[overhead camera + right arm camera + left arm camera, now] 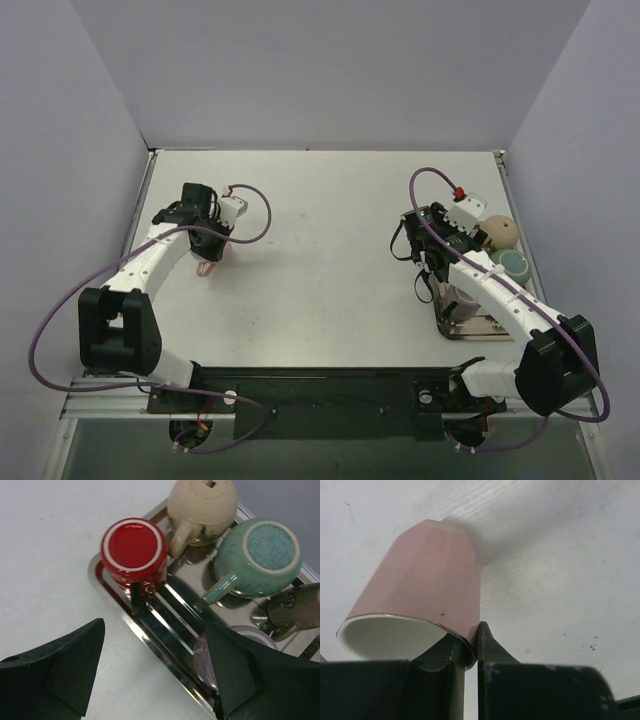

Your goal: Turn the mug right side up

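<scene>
A pink mug (425,580) with a gold rim and a white inside is held tilted, its mouth toward the left wrist camera and its base toward the white table. My left gripper (472,630) is shut on the mug's wall at the rim, one finger inside and one outside. In the top view the mug (208,263) shows under the left gripper (212,250) at the table's left. Its handle is hidden. My right gripper (155,630) is open and empty above the edge of a metal tray (165,660), on the right (428,285).
The tray (470,332) at the right holds upside-down mugs: red (134,547), beige (202,505), teal (260,555), brown (295,607) and a lilac one (202,652) by my right finger. Grey walls enclose the table.
</scene>
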Motion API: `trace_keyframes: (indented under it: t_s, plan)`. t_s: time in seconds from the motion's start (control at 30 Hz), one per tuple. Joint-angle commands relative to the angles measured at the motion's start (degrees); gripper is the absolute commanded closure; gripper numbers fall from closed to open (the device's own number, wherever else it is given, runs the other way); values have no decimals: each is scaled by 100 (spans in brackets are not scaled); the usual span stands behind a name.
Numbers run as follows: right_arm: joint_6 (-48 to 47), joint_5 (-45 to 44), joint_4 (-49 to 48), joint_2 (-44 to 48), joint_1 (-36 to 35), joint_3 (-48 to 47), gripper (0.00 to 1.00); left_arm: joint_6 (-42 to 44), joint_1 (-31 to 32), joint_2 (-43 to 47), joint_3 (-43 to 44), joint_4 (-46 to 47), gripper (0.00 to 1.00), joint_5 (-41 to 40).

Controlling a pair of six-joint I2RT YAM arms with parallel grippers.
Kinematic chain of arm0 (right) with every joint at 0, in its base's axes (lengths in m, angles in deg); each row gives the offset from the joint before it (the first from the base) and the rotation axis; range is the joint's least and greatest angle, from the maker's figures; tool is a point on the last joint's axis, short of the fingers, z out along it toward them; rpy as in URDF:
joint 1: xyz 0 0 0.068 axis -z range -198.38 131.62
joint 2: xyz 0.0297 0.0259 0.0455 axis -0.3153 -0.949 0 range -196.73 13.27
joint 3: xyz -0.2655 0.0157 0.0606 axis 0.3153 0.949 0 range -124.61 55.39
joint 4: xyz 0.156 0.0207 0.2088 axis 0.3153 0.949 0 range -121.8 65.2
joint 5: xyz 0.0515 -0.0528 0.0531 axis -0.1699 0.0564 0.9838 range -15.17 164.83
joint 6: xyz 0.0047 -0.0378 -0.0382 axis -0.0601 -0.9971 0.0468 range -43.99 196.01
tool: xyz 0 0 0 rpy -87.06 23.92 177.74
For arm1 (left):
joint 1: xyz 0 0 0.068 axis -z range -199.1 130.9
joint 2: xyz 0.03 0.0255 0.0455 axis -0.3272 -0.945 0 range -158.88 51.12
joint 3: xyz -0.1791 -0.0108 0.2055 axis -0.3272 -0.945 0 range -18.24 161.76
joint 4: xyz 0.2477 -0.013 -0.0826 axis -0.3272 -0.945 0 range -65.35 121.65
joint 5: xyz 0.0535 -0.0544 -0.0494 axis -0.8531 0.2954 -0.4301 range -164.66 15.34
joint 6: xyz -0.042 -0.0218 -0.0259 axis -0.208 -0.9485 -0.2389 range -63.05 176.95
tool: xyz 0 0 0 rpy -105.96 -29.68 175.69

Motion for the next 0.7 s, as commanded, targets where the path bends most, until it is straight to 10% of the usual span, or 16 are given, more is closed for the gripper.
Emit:
trace_keyframes:
  t_s: [0.0,0.33,0.67]
  plan:
    - [408,-366,-142,-241,398,431,25,1034,-1,-438,577,-222,100,-493]
    - [451,558,-1049,-1655,1180,177,34,1254,-115,-1556,1236,-1048,100,-124]
    - [434,1050,-1155,-2711,1497,-386,54,1421,-256,-1117,1473,-951,57,325]
